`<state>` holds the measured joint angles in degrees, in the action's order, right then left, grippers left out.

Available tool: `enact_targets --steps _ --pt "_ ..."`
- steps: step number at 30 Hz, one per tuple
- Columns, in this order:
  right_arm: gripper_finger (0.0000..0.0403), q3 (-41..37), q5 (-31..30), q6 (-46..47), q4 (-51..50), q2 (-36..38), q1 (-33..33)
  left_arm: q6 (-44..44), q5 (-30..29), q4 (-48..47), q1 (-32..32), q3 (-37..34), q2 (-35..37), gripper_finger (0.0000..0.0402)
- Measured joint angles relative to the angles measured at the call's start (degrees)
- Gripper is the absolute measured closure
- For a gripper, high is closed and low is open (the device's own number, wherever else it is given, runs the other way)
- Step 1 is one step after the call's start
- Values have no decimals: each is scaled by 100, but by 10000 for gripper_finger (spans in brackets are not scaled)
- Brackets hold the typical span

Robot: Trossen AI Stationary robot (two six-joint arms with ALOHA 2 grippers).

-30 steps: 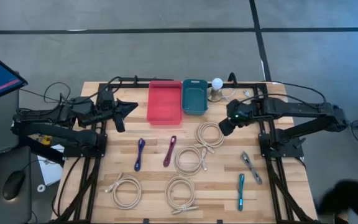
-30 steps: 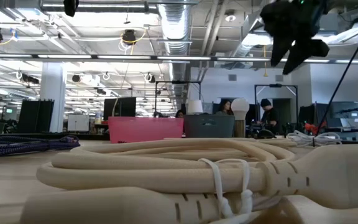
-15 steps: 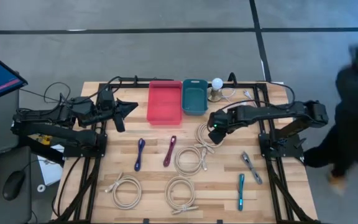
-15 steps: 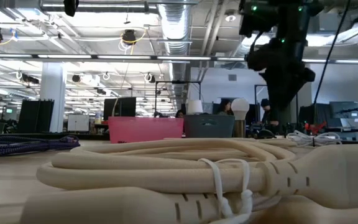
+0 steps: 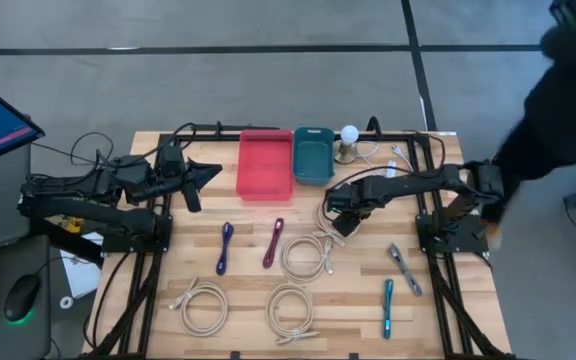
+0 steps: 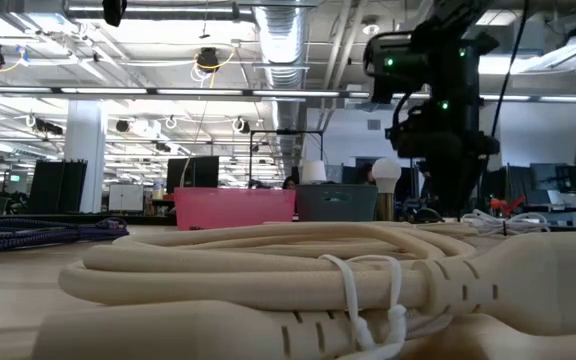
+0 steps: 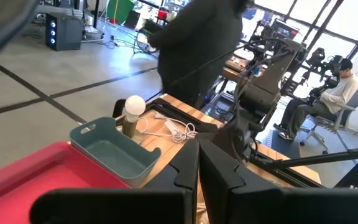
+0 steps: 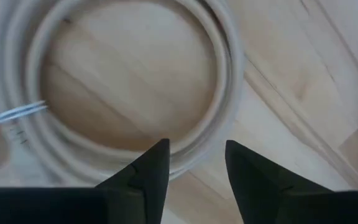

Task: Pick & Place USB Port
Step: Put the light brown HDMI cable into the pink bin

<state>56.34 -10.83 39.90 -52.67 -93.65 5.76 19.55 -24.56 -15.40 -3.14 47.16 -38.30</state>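
Several beige USB cables lie coiled on the wooden table. My right gripper (image 5: 340,216) is open and hovers over the coil (image 5: 335,215) nearest the teal bin, pointing down. In the right wrist view its two fingers (image 8: 156,168) stand either side of the coil's ring (image 8: 188,146), above the strand and apart from it. That coil (image 8: 129,81) lies flat on the wood. My left gripper (image 5: 204,175) is shut and waits at the table's far left, beside the red tray (image 5: 265,163). The teal bin (image 5: 313,154) stands next to the tray.
More beige coils (image 5: 306,256) (image 5: 201,305) (image 5: 290,308), two purple cable bundles (image 5: 226,247) (image 5: 273,242), a grey one (image 5: 401,268) and a teal one (image 5: 388,306) lie on the table. A bulb lamp (image 5: 349,135) stands at the far edge. A person (image 5: 568,90) is beyond the table's right side.
My right gripper has come down over the beige coil by the teal bin. A person has moved along the table's right side. The cables lie as before.
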Motion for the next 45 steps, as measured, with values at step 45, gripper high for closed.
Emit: enact_targets --steps 45 --pt "402 -626 44 22 791 2770 451 0 0 2 0 0 0 389"
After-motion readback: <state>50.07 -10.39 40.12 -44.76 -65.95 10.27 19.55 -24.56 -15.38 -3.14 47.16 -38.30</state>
